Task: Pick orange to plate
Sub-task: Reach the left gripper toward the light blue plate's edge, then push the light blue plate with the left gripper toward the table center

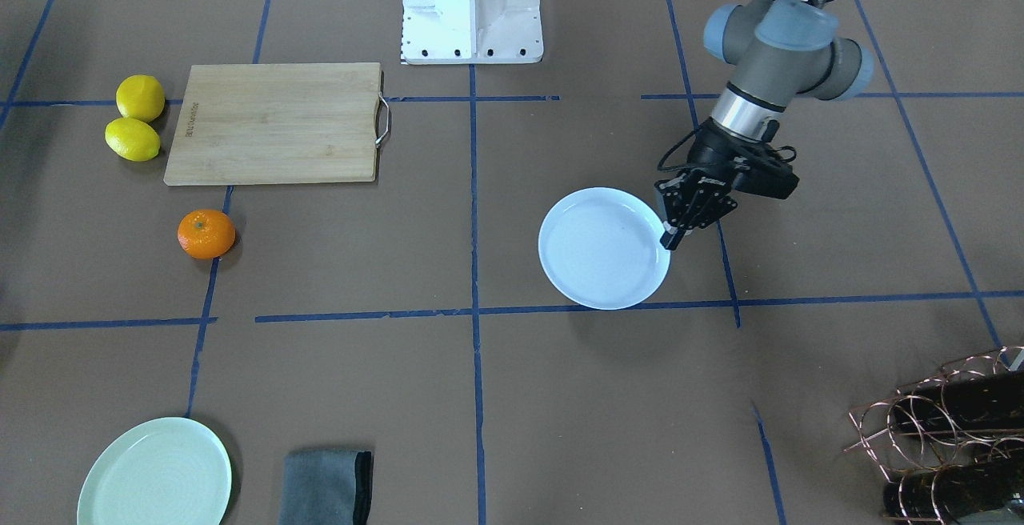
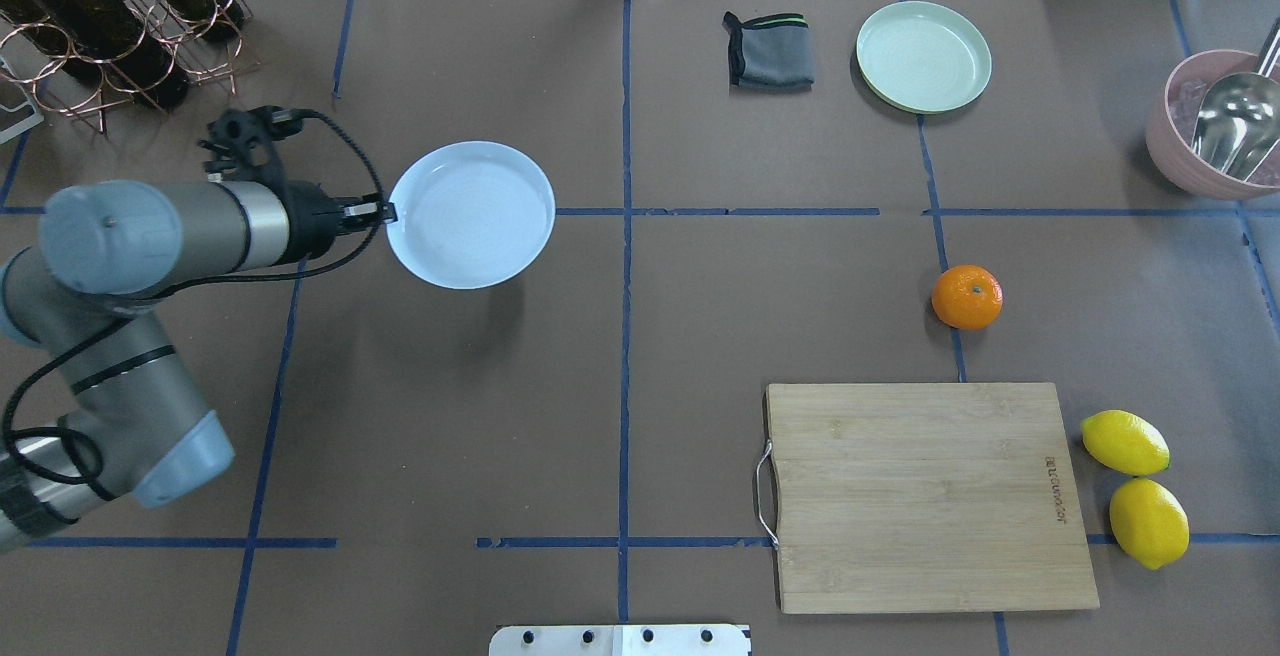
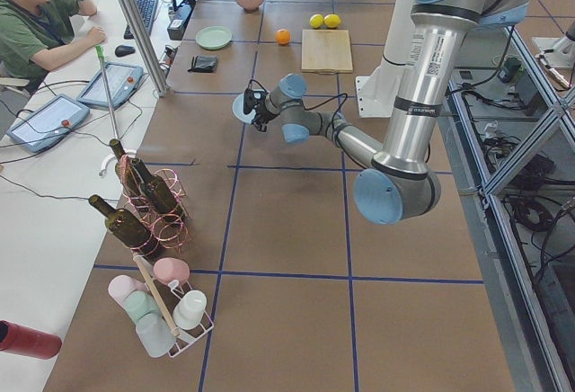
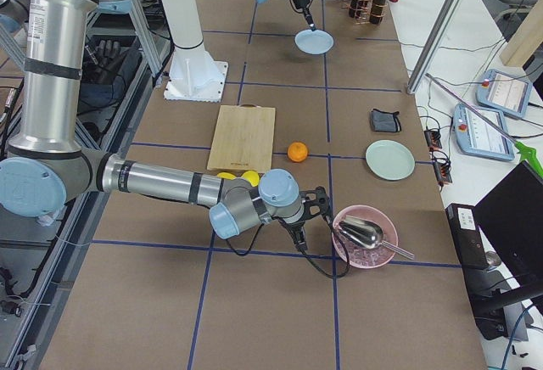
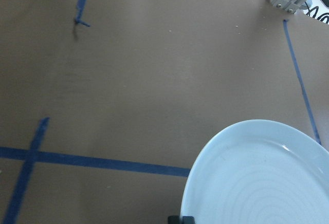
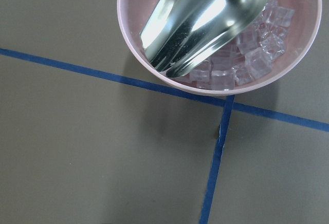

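The orange (image 2: pixel 967 296) lies alone on the brown table, also seen from the front (image 1: pixel 206 234) and small in the side view (image 4: pixel 296 151). The white plate (image 2: pixel 471 214) is far from it on the other half (image 1: pixel 604 247). My left gripper (image 2: pixel 384 213) meets the plate's rim (image 1: pixel 669 238) with its fingers together, shut on the edge; the left wrist view shows the plate (image 5: pixel 262 178) just past the fingertips. My right gripper (image 4: pixel 299 232) hangs beside the pink bowl (image 4: pixel 365 236); it is open.
A wooden cutting board (image 2: pixel 925 496) and two lemons (image 2: pixel 1135 486) lie near the orange. A mint-green plate (image 2: pixel 923 56) and a grey cloth (image 2: pixel 768 51) sit at the far side. The pink bowl (image 2: pixel 1215 126) holds ice and a metal scoop. A bottle rack (image 2: pixel 110 26) stands behind the left arm.
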### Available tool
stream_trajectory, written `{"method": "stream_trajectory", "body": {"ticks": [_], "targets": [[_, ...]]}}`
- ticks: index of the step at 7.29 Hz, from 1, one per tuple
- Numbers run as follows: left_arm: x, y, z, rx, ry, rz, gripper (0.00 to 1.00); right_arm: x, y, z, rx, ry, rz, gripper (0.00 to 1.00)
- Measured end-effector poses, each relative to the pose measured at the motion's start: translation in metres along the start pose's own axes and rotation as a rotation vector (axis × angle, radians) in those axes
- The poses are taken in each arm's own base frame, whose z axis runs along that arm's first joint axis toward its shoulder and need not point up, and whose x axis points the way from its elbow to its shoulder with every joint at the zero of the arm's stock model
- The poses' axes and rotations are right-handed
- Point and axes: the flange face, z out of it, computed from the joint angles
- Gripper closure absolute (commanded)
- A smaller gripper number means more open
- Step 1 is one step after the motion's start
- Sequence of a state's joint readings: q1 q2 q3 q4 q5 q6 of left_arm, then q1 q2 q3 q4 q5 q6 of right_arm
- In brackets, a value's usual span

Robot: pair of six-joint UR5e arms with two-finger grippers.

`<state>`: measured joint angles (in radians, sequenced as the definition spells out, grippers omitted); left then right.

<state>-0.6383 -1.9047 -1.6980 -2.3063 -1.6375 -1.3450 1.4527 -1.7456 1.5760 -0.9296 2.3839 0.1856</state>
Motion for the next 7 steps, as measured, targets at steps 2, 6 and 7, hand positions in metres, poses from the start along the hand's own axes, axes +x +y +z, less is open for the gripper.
{"method": "stream_trajectory", "body": {"ticks": [2,6,7], "targets": [[0.078,0.040,0.024,-0.018,-0.008,0.010,1.00,0.002,0.002,0.002,-0.004,0.001,0.005,0.00],[0.116,0.103,0.053,-0.043,-0.014,-0.016,0.94,0.004,0.003,0.003,-0.008,0.002,0.008,0.00],[0.117,0.109,0.054,-0.049,-0.015,-0.013,0.75,0.004,0.003,0.003,-0.008,0.002,0.009,0.00]]}}
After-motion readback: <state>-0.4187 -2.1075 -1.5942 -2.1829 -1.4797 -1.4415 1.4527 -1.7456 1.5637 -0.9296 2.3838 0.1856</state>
